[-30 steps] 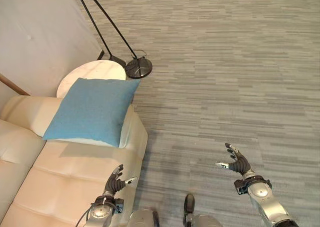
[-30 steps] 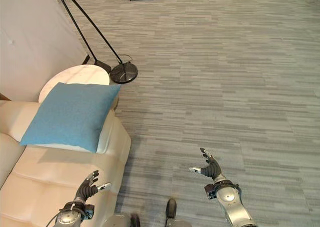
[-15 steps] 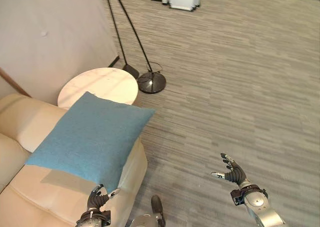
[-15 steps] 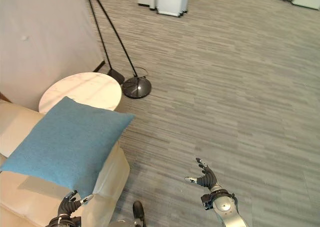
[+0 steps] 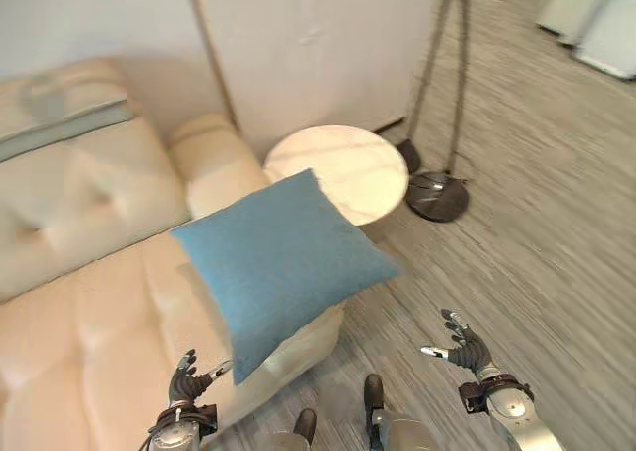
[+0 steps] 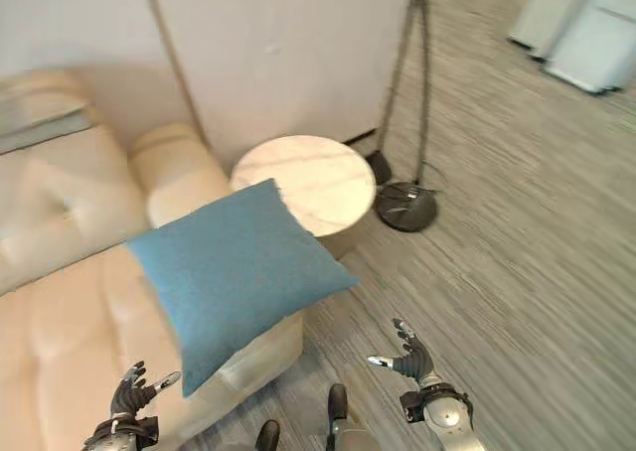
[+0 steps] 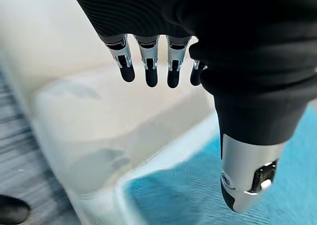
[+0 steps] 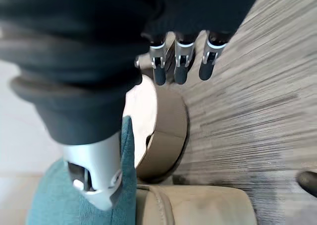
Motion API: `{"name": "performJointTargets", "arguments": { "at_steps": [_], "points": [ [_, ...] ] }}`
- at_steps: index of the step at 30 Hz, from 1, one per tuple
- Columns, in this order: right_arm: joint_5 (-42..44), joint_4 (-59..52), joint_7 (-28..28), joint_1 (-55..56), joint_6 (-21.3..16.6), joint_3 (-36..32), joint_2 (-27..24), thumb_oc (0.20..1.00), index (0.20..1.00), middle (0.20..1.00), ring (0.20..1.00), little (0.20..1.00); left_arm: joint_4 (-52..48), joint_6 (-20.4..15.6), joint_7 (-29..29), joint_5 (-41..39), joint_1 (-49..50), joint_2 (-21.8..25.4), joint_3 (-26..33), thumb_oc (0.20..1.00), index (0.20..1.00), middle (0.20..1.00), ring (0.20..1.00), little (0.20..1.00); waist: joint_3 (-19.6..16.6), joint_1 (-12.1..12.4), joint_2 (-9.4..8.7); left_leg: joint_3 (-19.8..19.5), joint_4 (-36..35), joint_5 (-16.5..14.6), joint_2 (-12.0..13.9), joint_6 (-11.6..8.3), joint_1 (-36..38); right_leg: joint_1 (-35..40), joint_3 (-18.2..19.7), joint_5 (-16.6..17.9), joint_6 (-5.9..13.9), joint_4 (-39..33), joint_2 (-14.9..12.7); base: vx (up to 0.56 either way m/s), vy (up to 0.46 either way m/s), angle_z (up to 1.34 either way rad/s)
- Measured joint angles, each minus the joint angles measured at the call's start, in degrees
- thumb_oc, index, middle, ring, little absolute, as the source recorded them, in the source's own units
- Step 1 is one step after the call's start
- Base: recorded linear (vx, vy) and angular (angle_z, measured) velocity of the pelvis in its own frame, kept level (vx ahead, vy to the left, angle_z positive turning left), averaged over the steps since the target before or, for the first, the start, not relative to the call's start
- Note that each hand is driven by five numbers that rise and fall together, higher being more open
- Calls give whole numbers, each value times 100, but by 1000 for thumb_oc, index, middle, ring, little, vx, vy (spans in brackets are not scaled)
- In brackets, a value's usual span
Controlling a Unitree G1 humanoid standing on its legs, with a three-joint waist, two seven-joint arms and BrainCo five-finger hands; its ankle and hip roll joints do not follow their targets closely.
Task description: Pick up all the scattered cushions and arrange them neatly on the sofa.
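Observation:
A blue cushion (image 5: pixel 281 262) lies tilted on the armrest end of the cream sofa (image 5: pixel 89 302), one corner hanging over the sofa's edge toward the floor. It also shows as blue cloth (image 7: pixel 198 195) past my left hand's thumb. My left hand (image 5: pixel 186 383) hovers low over the sofa seat just in front of the cushion, fingers straight, holding nothing. My right hand (image 5: pixel 463 346) floats over the grey floor to the right, open and empty, well apart from the cushion (image 6: pixel 234 269).
A round white side table (image 5: pixel 336 171) stands right behind the sofa's armrest. A floor lamp's dark round base (image 5: pixel 436 195) and thin poles stand beside it against the pale wall. Grey carpet (image 5: pixel 556 272) stretches to the right.
The whole picture has swung right, so the camera turned toward the sofa and its backrest came into view. Both hands keep their open pose; the cushion lies where it was.

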Motion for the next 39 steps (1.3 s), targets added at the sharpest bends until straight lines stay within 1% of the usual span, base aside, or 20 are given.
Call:
{"name": "performJointTargets", "arguments": {
  "at_steps": [2,4,6,7,9,10,13,14,16,18,19,20,21,23,26,29,31,32,35,39],
  "points": [
    [4,-14,3,-115,1,-2,-117,1000,1000,1000,1000,1000,-20,-2,8,-1,15,19,17,1000,1000,1000,1000,1000,10,28,126,92,41,-81,151,-126,-98,14,-337,-35,-153,-45,38,133,-166,89],
    [4,-103,5,-180,-3,-175,-126,1000,1000,1000,1000,1000,-94,1,1,-1,23,18,-3,1000,1000,1000,1000,1000,16,18,225,117,98,34,255,-231,-150,162,-643,-52,-215,-113,64,114,-123,74],
    [4,-164,2,-182,-5,-232,-188,1000,1000,1000,1000,1000,-279,-5,-21,0,10,47,-3,1000,1000,1000,1000,1000,-14,14,278,62,43,-96,346,-268,-137,279,-854,-125,-320,-104,105,70,-69,49],
    [4,-168,3,-178,-5,-231,-191,1000,1000,1000,1000,1000,-347,-6,-24,-1,-7,72,-3,1000,1000,1000,1000,1000,-25,16,253,80,18,-109,354,-290,-132,276,-875,-144,-341,-108,98,56,-40,45],
    [2,-358,2,-150,-1,-329,-219,1000,1000,1000,1000,1000,-451,-9,-62,1,-123,104,-29,1000,1000,1000,1000,1000,-15,-1,286,173,-37,-143,443,-239,-203,299,-1030,-160,-364,-103,66,54,-14,47],
    [2,-423,1,-112,-1,-376,-229,1000,1000,1000,1000,1000,-465,-8,-67,1,-185,115,-55,1000,1000,1000,1000,1000,-13,-29,288,351,-40,-160,490,-216,-243,300,-1130,-174,-380,-112,25,60,4,70],
    [6,-740,-8,-214,9,-431,-475,1000,1000,1000,1000,1000,-682,-8,-119,5,-404,167,-253,1000,1000,1000,1000,1000,-10,-175,281,1382,-117,-189,679,-171,-262,388,-1456,-191,-403,-226,-172,119,-4,53],
    [6,-940,-14,-227,-20,-441,-626,1000,1000,1000,1000,1000,-891,-26,-149,5,-413,184,-251,1000,1000,1000,1000,1000,-67,-185,313,1521,-170,-141,731,-202,-208,512,-1469,-172,-359,-284,-175,167,5,28],
    [11,-950,16,-400,3,-422,-641,1000,1000,1000,1000,1000,-973,-29,-200,6,-407,289,-251,1000,1000,1000,1000,1000,-130,-152,270,1521,-246,-116,686,-210,-106,606,-1429,-176,-297,-332,-209,178,1,5],
    [127,-884,14,-652,14,-392,-694,1000,1000,1000,1000,1000,-1019,-24,-247,0,-373,438,-249,1000,1000,1000,1000,1000,-225,-129,240,1524,-350,33,670,-276,20,692,-1382,-190,-199,-349,-201,132,-25,-3],
    [205,-705,21,-853,34,-364,-693,1000,1000,1000,1000,1000,-1072,-22,-268,-3,-390,521,-250,1000,1000,1000,1000,1000,-287,-116,181,1519,-402,172,660,-298,85,782,-1373,-178,-164,-423,-196,98,-38,4],
    [293,-524,36,-998,50,-298,-693,1000,1000,1000,1000,1000,-1072,-22,-303,-13,-425,569,-255,1000,1000,1000,1000,1000,-344,-104,128,1514,-407,179,643,-310,72,784,-1359,-164,-133,-453,-202,60,-22,8],
    [399,-301,48,-1180,72,-173,-694,1000,1000,1000,1000,1000,-1071,-20,-313,-28,-472,628,-269,1000,1000,1000,1000,1000,-384,-63,81,1506,-403,271,614,-401,66,781,-1359,-157,-122,-485,-207,-57,-37,10],
    [662,255,81,-1666,176,76,-689,1000,1000,1000,1000,1000,-1028,0,-320,-58,-878,795,-517,1000,1000,1000,1000,1000,-389,49,-54,1471,-372,308,580,-449,-47,731,-1374,-78,-147,-540,-238,-127,-40,18],
    [820,822,76,-2418,194,396,-644,1000,1000,1000,1000,1000,-906,-8,-278,-275,-1375,857,-765,1000,1000,1000,1000,1000,-373,102,-33,1457,-255,310,536,-445,-397,419,-1379,-70,-136,-488,-292,-212,-12,11],
    [926,2080,3,-4044,306,951,-653,1000,1000,1000,1000,1000,-395,-57,-68,-572,-2451,905,-1024,1000,1000,1000,1000,1000,-65,182,37,1412,-146,430,511,-467,-1029,-160,-1380,76,-168,-452,-293,-129,18,3],
    [1014,2795,-88,-5000,386,1116,-669,1000,1000,1000,1000,1000,-90,-150,71,-728,-3064,882,-1210,1000,1000,1000,1000,1000,230,231,84,1380,-205,534,520,-491,-1189,-340,-1389,134,-185,-465,-274,-64,13,5],
    [1012,3282,-128,-5475,404,1436,-659,1000,1000,1000,1000,1000,220,-169,125,-829,-3355,877,-1403,1000,1000,1000,1000,1000,313,248,81,1376,-197,555,524,-509,-1279,-428,-1378,132,-169,-474,-266,-65,6,1],
    [1004,3707,-228,-6095,412,1688,-667,1000,1000,1000,1000,1000,358,-220,275,-961,-3825,784,-1631,1000,1000,1000,1000,1000,637,281,55,1338,-202,611,540,-558,-1446,-560,-1398,160,-154,-506,-245,-49,-13,3],
    [1002,3657,-551,-6180,441,1876,-160,1000,1000,1000,1000,1000,459,-194,472,-1041,-4447,140,-2262,1000,1000,1000,1000,1000,932,287,-45,1325,-220,631,563,-579,-1544,-646,-1420,249,-259,-520,-222,-5,-6,1]
  ]
}}
